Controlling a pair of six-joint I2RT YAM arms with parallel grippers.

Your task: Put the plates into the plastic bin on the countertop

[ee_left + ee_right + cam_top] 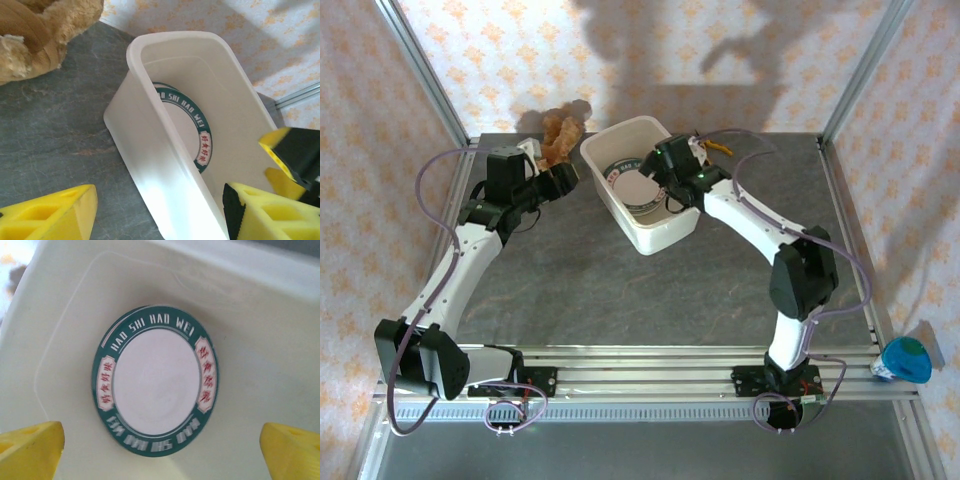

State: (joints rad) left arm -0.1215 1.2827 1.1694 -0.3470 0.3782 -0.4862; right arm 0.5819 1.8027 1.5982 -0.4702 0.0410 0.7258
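The white plastic bin (pixel 655 232) stands at the back middle of the dark grey countertop (pixel 620 290). Green-rimmed plates (pixel 623 180) with white and red lettering lie stacked on its floor. My right gripper (pixel 672 190) hangs open above the bin's inside. In the right wrist view the top plate (pixel 155 380) lies flat below my right gripper (pixel 160 460), apart from both yellow fingers (pixel 30 450). My left gripper (pixel 565 178) is open at the bin's left wall. In the left wrist view that wall (pixel 150 145) runs between its fingers (pixel 50 215), and a plate (pixel 192 130) shows inside.
A brown teddy bear (pixel 560 135) lies on the countertop just behind the left gripper, also seen as fur (pixel 35 35) in the left wrist view. Aluminium rails frame the surface. A blue-topped object (pixel 905 360) sits off the table's right front corner.
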